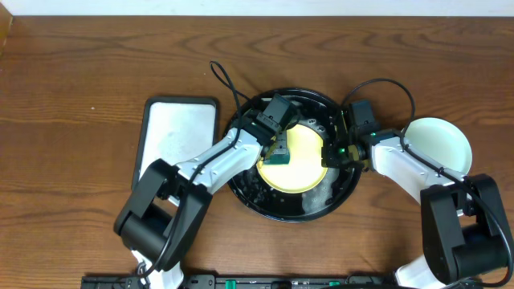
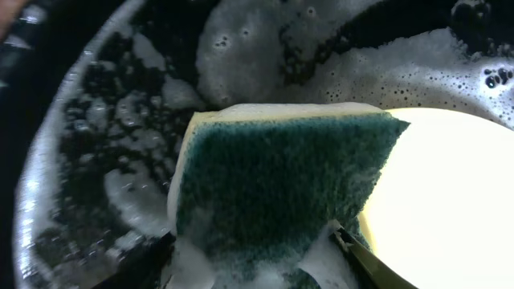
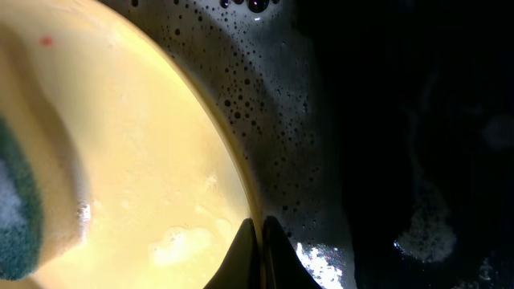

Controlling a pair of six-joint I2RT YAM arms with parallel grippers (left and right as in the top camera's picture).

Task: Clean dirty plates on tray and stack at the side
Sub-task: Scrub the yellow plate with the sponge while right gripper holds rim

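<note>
Sponge (image 2: 281, 185) pinched in left gripper (image 1: 279, 150) jaws, against yellow plate (image 1: 299, 156); right gripper (image 1: 333, 152) jaws closed tight on plate rim. Unwiped: red mark (image 3: 46, 40). Outside tray (image 1: 273, 205) already: mint plate (image 1: 438, 140), count unclear.

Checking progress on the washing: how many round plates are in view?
2. One pale yellow plate lies in the black tray, a sponge on it; one pale green plate sits on the table right of the tray. Another may be hidden beneath it.
</note>
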